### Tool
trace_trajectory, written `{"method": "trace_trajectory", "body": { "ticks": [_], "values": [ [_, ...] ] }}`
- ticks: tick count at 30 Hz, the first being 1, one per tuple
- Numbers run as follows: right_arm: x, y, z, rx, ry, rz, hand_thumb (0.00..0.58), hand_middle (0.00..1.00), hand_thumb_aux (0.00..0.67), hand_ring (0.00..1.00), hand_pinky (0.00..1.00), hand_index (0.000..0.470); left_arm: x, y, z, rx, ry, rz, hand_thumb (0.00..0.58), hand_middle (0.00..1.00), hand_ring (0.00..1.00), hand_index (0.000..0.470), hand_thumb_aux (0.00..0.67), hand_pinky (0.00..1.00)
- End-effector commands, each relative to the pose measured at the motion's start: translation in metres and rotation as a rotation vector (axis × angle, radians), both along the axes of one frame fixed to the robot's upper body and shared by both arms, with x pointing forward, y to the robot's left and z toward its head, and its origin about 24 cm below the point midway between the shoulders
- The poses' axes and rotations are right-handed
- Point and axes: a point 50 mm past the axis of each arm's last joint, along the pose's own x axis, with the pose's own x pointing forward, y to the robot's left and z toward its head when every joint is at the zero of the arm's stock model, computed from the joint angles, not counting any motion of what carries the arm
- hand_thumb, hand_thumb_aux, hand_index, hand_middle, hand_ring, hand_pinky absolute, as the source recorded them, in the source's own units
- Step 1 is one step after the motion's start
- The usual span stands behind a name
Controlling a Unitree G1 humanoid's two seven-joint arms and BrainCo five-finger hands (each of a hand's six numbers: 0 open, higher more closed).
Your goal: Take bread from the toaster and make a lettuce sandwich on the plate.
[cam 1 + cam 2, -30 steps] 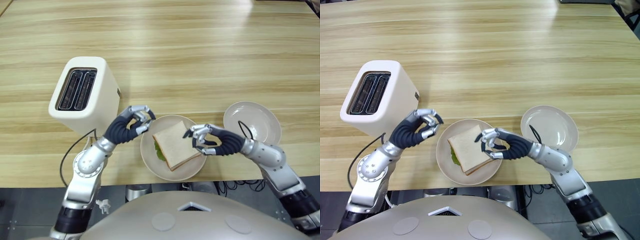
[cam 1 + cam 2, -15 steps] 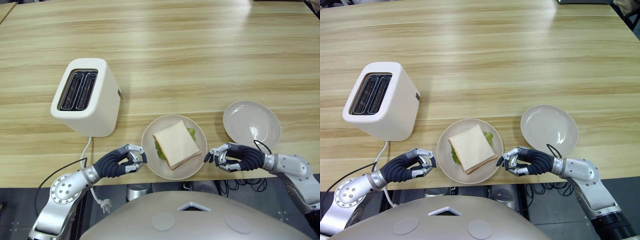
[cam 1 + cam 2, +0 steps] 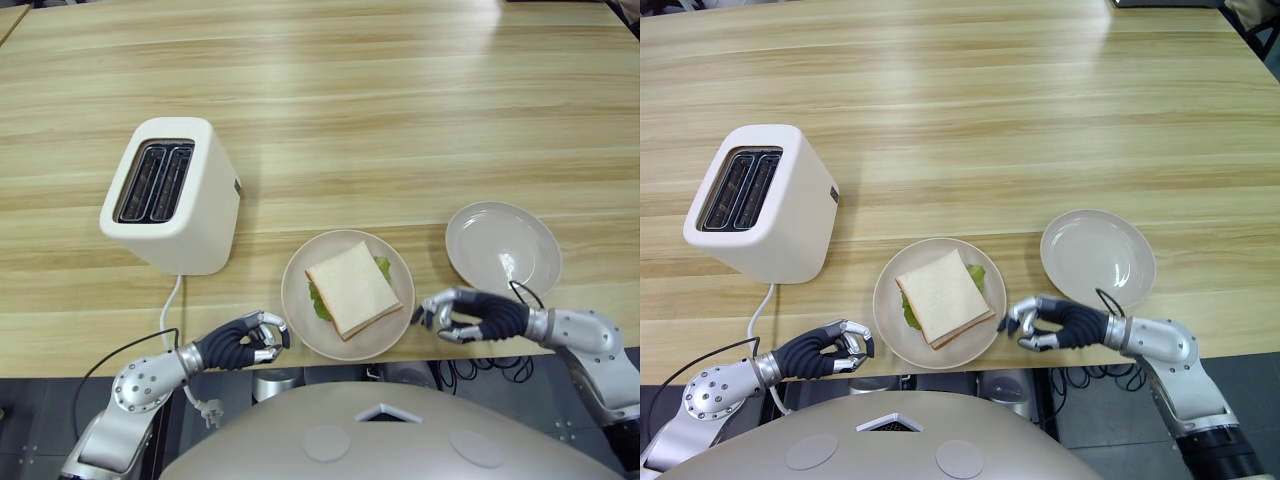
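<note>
Sandwich (image 3: 353, 289) looks done on plate (image 3: 296, 300) btwn our fingers (image 3: 266, 322); left hand (image 3: 240, 345), right hand (image 3: 470, 316) curled, empty. Next: just withdraw.

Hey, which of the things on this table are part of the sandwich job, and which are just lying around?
Part of the job:
toaster
plate in front of the robot
bread on that plate
lettuce under the bread

Just lying about:
empty plate to the right
cord running from the toaster off the table edge

No legible text or labels anywhere
</note>
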Motion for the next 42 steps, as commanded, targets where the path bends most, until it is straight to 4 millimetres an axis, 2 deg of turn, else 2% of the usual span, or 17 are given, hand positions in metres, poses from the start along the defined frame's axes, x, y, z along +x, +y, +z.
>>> {"method": "trace_trajectory", "body": {
  "ticks": [1, 2, 3, 13, 16, 21, 25, 27, 28, 29, 31, 32, 33, 34, 40, 41, 42],
  "values": [
    [0.006, -0.001, 0.013, 0.083, -0.007, -0.042, 0.0, 0.0, 0.0, 0.0, 0.0, 0.0, 0.0, 0.001, -0.004, 0.018, -0.001, 0.006, 0.58, 1.0, 1.0, 0.46, 0.67, 1.0],
    [0.005, -0.002, 0.011, 0.067, 0.007, -0.039, 0.0, 0.0, 0.0, 0.0, 0.0, 0.0, 0.0, 0.001, -0.004, 0.02, -0.006, 0.008, 0.58, 1.0, 1.0, 0.46, 0.67, 1.0],
    [0.003, -0.003, 0.007, 0.04, 0.024, -0.028, 0.0, 1.0, 0.0, 1.0, 1.0, 0.0, 0.0, 0.001, -0.004, 0.021, -0.009, 0.01, 0.58, 1.0, 1.0, 0.46, 0.67, 1.0],
    [0.0, -0.007, 0.003, 0.079, 0.084, -0.028, 0.0, 1.0, 0.0, 1.0, 1.0, 0.0, 0.002, 0.004, -0.006, 0.038, -0.024, 0.014, 0.58, 1.0, 1.0, 0.46, 0.67, 1.0],
    [0.0, -0.007, 0.002, 0.078, 0.087, -0.023, 0.23, 1.0, 0.15, 1.0, 1.0, 0.103, 0.002, 0.003, -0.006, 0.034, -0.025, 0.009, 0.58, 1.0, 1.0, 0.46, 0.67, 1.0],
    [-0.003, -0.007, -0.003, 0.052, 0.104, -0.012, 0.297, 1.0, 0.202, 1.0, 1.0, 0.139, 0.002, 0.003, -0.006, 0.032, -0.024, 0.005, 0.58, 1.0, 1.0, 0.46, 0.67, 1.0],
    [-0.006, -0.009, -0.01, 0.011, 0.13, 0.001, 0.12, 1.0, 0.074, 1.0, 1.0, 0.051, 0.002, 0.003, -0.007, 0.037, -0.027, 0.003, 0.58, 1.0, 1.0, 0.46, 0.67, 1.0],
    [-0.008, -0.012, -0.016, -0.039, 0.137, 0.004, 0.152, 1.0, 0.095, 1.0, 1.0, 0.065, 0.002, 0.002, -0.007, 0.035, -0.027, -0.002, 0.58, 1.0, 1.0, 0.46, 0.67, 1.0],
    [-0.009, -0.013, -0.019, -0.071, 0.139, 0.002, 0.0, 1.0, 0.0, 1.0, 1.0, 0.0, 0.001, 0.001, -0.007, 0.034, -0.027, -0.005, 0.58, 1.0, 1.0, 0.46, 0.67, 1.0],
    [-0.01, -0.015, -0.022, -0.108, 0.139, 0.006, 0.014, 1.0, 0.008, 1.0, 1.0, 0.005, 0.001, 0.001, -0.007, 0.033, -0.025, -0.008, 0.58, 1.0, 1.0, 0.46, 0.67, 1.0],
    [-0.012, -0.017, -0.027, -0.17, 0.143, 0.023, 0.39, 1.0, 0.286, 1.0, 1.0, 0.197, 0.001, 0.001, -0.007, 0.039, -0.021, -0.012, 0.58, 1.0, 1.0, 0.46, 0.67, 1.0],
    [-0.013, -0.018, -0.029, -0.199, 0.142, 0.031, 0.512, 1.0, 0.441, 1.0, 1.0, 0.303, 0.001, 0.002, -0.008, 0.047, -0.02, -0.015, 0.58, 1.0, 1.0, 0.46, 0.67, 1.0],
    [-0.014, -0.019, -0.031, -0.219, 0.145, 0.04, 0.512, 1.0, 0.441, 1.0, 1.0, 0.303, 0.001, 0.002, -0.009, 0.051, -0.018, -0.016, 0.58, 1.0, 1.0, 0.46, 0.67, 1.0],
    [-0.015, -0.019, -0.032, -0.227, 0.15, 0.048, 0.58, 1.0, 0.67, 1.0, 1.0, 0.46, 0.0, 0.002, -0.009, 0.051, -0.017, -0.016, 0.58, 1.0, 1.0, 0.46, 0.67, 1.0],
    [-0.01, -0.016, -0.031, -0.204, 0.091, 0.011, 0.58, 1.0, 0.67, 1.0, 1.0, 0.46, 0.0, 0.0, -0.008, 0.043, -0.017, -0.019, 0.58, 1.0, 1.0, 0.46, 0.67, 1.0],
    [-0.007, -0.015, -0.029, -0.19, 0.07, -0.009, 0.517, 1.0, 0.449, 1.0, 1.0, 0.308, 0.0, 0.0, -0.008, 0.044, -0.019, -0.02, 0.58, 1.0, 1.0, 0.46, 0.67, 1.0],
    [-0.004, -0.015, -0.027, -0.173, 0.058, -0.025, 0.454, 1.0, 0.357, 1.0, 1.0, 0.245, 0.0, 0.0, -0.008, 0.044, -0.02, -0.021, 0.58, 1.0, 1.0, 0.46, 0.67, 1.0]
  ]
}}
